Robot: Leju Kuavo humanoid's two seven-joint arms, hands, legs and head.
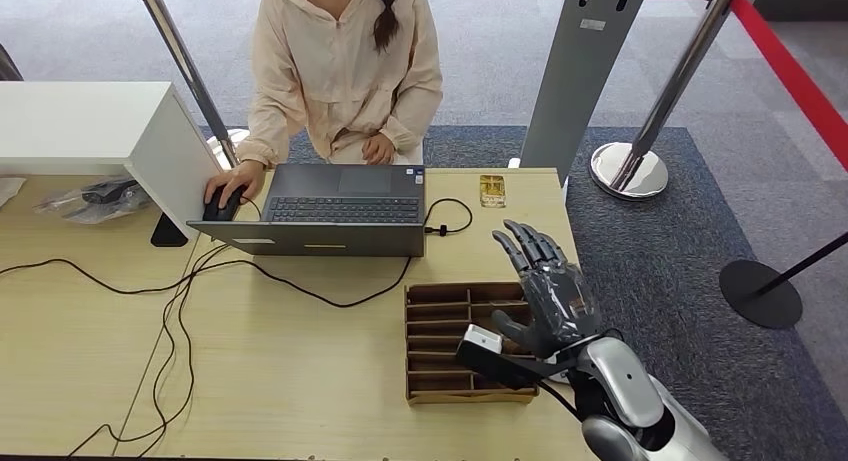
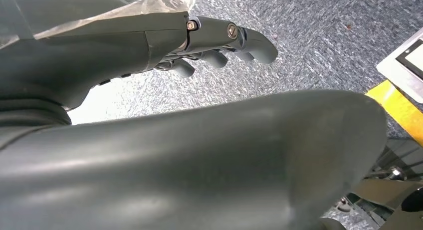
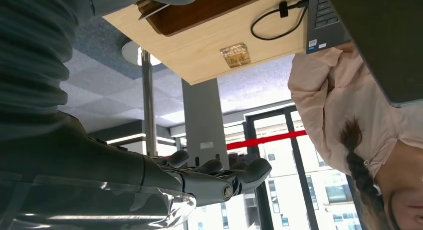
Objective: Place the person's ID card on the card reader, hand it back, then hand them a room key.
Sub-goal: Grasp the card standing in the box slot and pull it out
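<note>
A small gold-coloured card [image 1: 492,190] lies flat near the table's far edge, to the right of the laptop; the right wrist view also shows the card [image 3: 235,55]. My right hand [image 1: 545,286] is raised over the brown slotted cardboard box [image 1: 418,311], a short way in front of the card. Its fingers [image 3: 214,176] are stretched out and apart and hold nothing. My left hand [image 2: 219,43] hangs over grey carpet with its fingers stretched out and nothing in them.
A person in a beige jacket [image 1: 340,71] sits behind the open laptop [image 1: 340,209], one hand on a black mouse [image 1: 222,203]. A white box [image 1: 90,126] stands at the far left and black cables [image 1: 180,291] trail over the table. Metal stanchions [image 1: 630,166] stand beyond.
</note>
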